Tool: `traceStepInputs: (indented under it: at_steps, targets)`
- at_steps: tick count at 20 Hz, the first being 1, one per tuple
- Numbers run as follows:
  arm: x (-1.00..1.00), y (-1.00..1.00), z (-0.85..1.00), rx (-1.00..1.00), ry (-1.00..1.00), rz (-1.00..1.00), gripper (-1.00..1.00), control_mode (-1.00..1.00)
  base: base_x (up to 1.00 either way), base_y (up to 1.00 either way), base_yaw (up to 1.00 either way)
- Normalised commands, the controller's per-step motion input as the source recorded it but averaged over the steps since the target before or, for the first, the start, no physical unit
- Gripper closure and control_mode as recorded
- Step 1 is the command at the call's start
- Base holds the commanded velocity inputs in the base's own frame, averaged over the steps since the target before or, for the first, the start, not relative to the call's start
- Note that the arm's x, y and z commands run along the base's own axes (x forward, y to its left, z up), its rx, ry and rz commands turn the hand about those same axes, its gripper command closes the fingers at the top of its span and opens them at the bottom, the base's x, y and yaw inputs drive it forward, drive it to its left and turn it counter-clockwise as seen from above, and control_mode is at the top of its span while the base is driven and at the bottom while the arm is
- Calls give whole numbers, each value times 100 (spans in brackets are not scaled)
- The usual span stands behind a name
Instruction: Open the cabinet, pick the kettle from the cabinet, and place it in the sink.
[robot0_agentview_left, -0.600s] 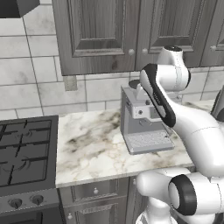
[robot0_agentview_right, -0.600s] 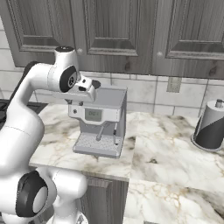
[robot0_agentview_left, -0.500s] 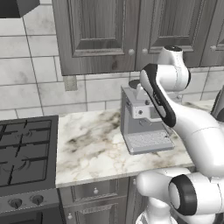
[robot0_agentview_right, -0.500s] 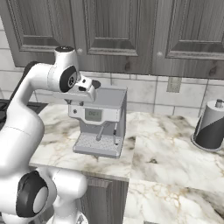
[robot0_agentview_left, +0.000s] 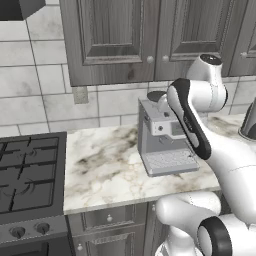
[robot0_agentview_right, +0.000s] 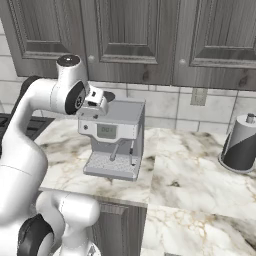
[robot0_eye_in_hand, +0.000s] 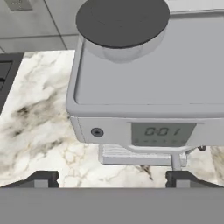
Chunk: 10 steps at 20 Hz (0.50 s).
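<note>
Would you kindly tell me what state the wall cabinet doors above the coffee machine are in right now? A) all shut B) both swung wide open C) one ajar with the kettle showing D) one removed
A: the cabinet doors sit flush and closed above the coffee machine, with no gap showing.

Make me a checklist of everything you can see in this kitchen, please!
Surface: marble counter, bare left of the machine.
Job's things: cabinet doors shut; kettle and sink nothing seen.
Clutter: coffee machine on the counter; dark-and-white canister to its right.
Grippers: gripper above the coffee machine's front, jaws wide open, holding nothing.
Cables: nothing seen.
Surroundings: stove at the left, wall outlet, tiled wall, drawers below the counter.
</note>
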Motion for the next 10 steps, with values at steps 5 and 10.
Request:
traceStepInputs:
  at_steps: [5, 10]
  targets:
    - [2, 7, 35, 0, -15, 1, -100, -100, 0, 0, 0]
    - [14, 6, 41, 0, 0, 2, -100, -100, 0, 0, 0]
